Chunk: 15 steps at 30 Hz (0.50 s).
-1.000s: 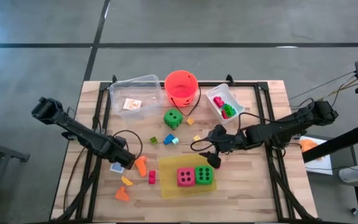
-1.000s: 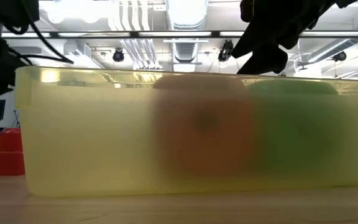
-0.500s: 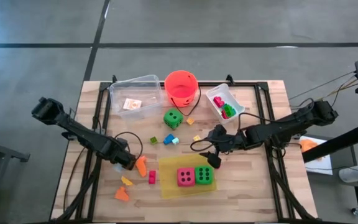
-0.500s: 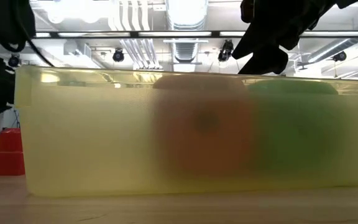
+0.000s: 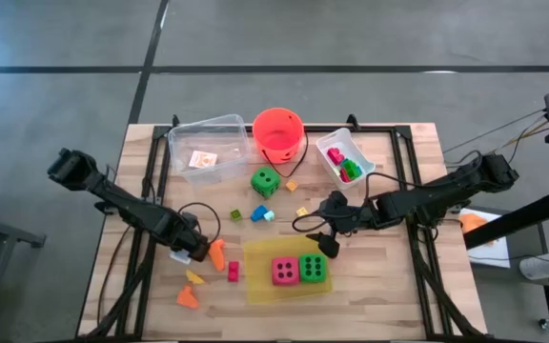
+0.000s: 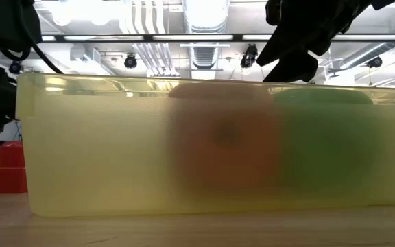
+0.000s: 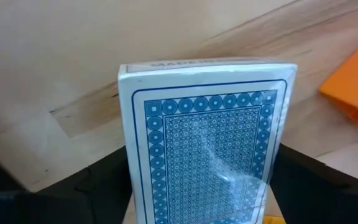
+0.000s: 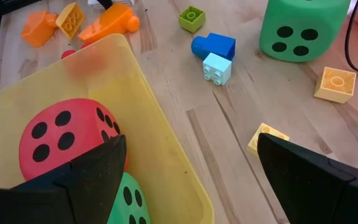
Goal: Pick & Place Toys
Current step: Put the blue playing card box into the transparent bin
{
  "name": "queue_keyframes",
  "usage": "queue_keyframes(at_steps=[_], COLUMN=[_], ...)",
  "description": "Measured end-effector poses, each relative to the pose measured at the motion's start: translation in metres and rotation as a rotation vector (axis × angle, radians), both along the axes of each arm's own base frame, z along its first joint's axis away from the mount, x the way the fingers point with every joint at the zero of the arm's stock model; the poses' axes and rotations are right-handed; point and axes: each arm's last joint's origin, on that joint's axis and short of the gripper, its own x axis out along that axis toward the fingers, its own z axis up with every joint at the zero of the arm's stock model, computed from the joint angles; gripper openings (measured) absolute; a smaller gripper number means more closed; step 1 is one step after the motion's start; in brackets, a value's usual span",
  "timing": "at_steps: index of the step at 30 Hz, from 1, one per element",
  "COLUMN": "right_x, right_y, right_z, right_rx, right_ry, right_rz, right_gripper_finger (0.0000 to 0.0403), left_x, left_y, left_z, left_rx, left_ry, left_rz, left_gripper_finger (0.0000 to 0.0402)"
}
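Left gripper (image 5: pixel 194 252) sits low over the desk (image 5: pixel 389 286) in the lower left of the high view. In the left wrist view a blue-patterned card box (image 7: pixel 207 149) stands between its two dark fingers (image 7: pixel 104 183), one finger at each side edge; fingers are apart, and whether they press the box yet I cannot tell. An orange wedge (image 5: pixel 216 252) lies just beside the gripper, a red brick (image 5: pixel 233 272) near it.

Right gripper (image 5: pixel 330 243) hovers at the upper right corner of the yellow tray (image 5: pixel 260 286), centre-right of the high view, fingers spread wide with nothing between them. In the tray: pink die (image 5: pixel 285 271) and green die (image 5: pixel 314 269), touching side by side. A second green die (image 5: pixel 265 182) lies on the desk below the orange-red bucket (image 5: pixel 277 133). Blue brick (image 8: pixel 214 45) and pale blue brick (image 8: pixel 217 68) lie near it.
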Motion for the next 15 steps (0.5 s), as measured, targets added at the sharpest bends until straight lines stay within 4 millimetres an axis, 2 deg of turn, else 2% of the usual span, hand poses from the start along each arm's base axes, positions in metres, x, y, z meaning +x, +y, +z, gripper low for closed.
queue_keyframes(at_steps=[3, 15], right_x=[0.0, 0.0], right_y=[0.0001, 0.0001], right_z=[0.0, -0.0001], right_rx=[-0.001, 0.0], right_ry=[0.001, 0.001], right_rz=[0.003, 0.004], right_gripper_finger=[0.0356, 0.0356], left_x=[0.0002, 0.001], left_y=[-0.0001, -0.0018], left_z=[0.0, 0.0001], left_rx=[-0.004, -0.047], left_ry=[0.001, 0.007], left_rz=[0.002, 0.0], left_gripper_finger=[0.0281, 0.0286])
